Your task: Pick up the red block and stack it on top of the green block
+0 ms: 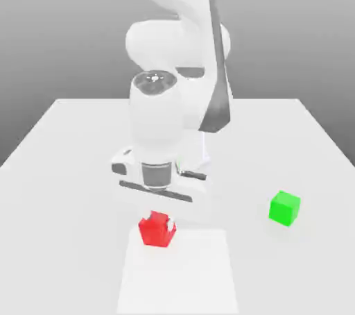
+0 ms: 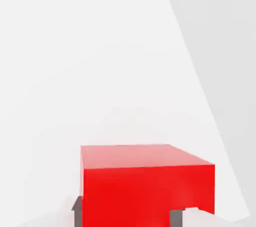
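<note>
On the white table point(image 1: 62, 140), from the exterior view, the gripper point(image 1: 158, 222) is reaching down over the red block point(image 1: 157, 230), and the green block point(image 1: 284, 207) is sitting well apart toward that view's right. From the hand view, the fingers point(image 2: 76, 212) are squeezing both sides of the red block point(image 2: 147, 183).

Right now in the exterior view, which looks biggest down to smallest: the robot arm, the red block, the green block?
1. The robot arm, by far the biggest.
2 and 3. The red block and green block look about alike; the pincer partly covers the red one, so no ranking.
</note>
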